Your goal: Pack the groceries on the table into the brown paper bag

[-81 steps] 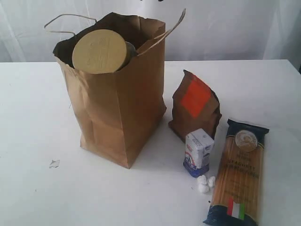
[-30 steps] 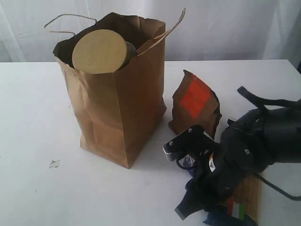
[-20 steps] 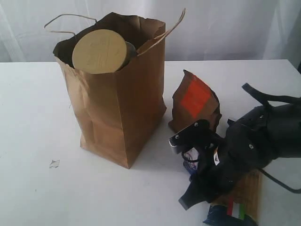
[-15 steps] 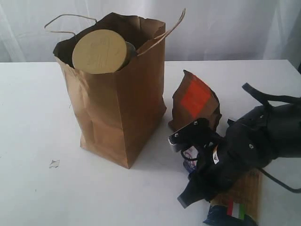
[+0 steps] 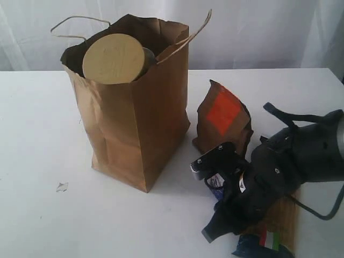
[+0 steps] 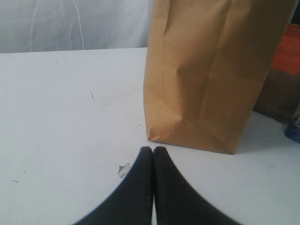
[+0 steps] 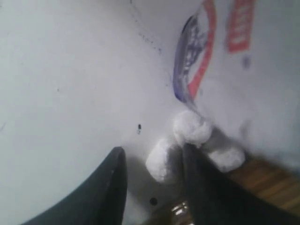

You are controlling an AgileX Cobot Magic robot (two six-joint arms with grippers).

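The brown paper bag (image 5: 134, 118) stands upright on the table (image 5: 43, 215), with the tan-lidded jar (image 5: 114, 58) tilted in its mouth. To its right stands the brown pouch (image 5: 223, 121) with the orange-red label. My right gripper (image 5: 219, 227) is low over the table, covering most of the white-blue carton (image 5: 216, 181) and the spaghetti pack (image 5: 269, 236). In the right wrist view the right gripper (image 7: 153, 151) is open, with a small white lump (image 7: 161, 159) between its fingers, next to the carton (image 7: 220, 61). My left gripper (image 6: 153, 149) is shut and empty, in front of the bag (image 6: 211, 70).
Two more white lumps (image 7: 192, 127) lie by the carton's foot, against the spaghetti pack (image 7: 276, 183). A small pale scrap (image 5: 62, 187) lies on the table left of the bag, close to the left fingertips (image 6: 145, 154). White curtain behind the table.
The right arm came in from the right and now covers the carton and the spaghetti pack. Over the last second it only shifted slightly. The left gripper stays shut.
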